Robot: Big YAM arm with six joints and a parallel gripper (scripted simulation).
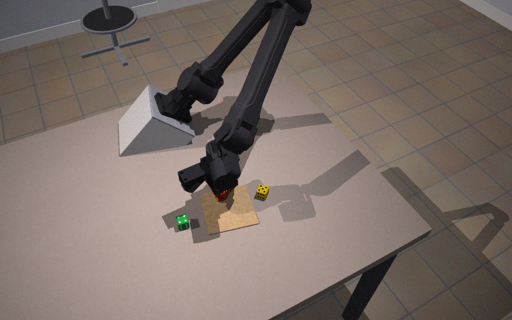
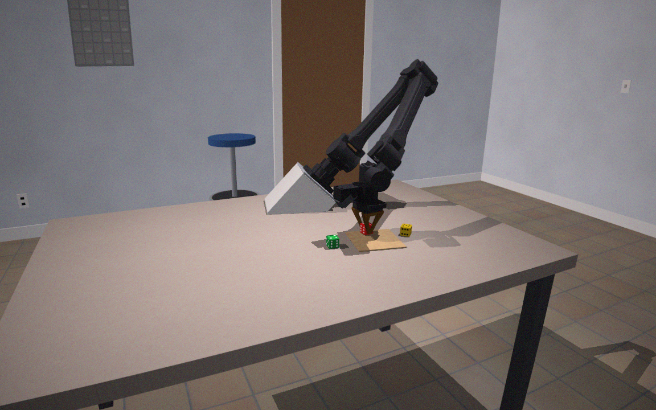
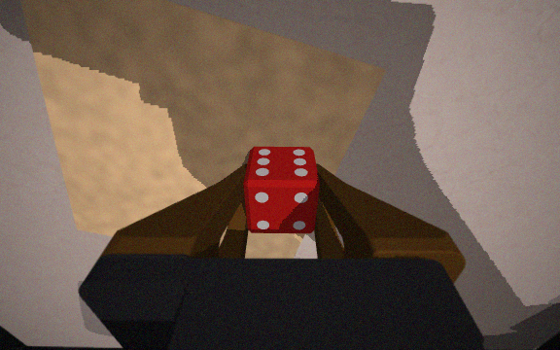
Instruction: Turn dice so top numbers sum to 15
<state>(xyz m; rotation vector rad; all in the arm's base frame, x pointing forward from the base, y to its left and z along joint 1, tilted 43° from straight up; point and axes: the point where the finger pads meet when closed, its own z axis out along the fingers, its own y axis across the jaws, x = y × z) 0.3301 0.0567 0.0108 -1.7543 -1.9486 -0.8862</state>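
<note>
My gripper (image 2: pixel 367 230) (image 3: pixel 281 174) points down over the mat's back part, shut on the red die (image 1: pixel 221 194) (image 2: pixel 364 228) (image 3: pixel 281 211). In the wrist view its four-pip face is toward the palm and a six-pip face is beyond it. Whether it touches the mat is hard to tell. The tan mat (image 1: pixel 236 218) (image 2: pixel 384 243) (image 3: pixel 110 131) lies flat. The green die (image 1: pixel 182 222) (image 2: pixel 332 241) rests on the table left of the mat, four on top. The yellow die (image 1: pixel 262 192) (image 2: pixel 405 229) rests on the table right of the mat, five on top.
The arm's grey wedge base (image 1: pixel 142 133) (image 2: pixel 299 196) stands at the table's back. The table's (image 1: pixel 90 238) (image 2: pixel 192 285) right edge lies beyond the yellow die. The arm's shadow falls across the mat and both table dice's surroundings.
</note>
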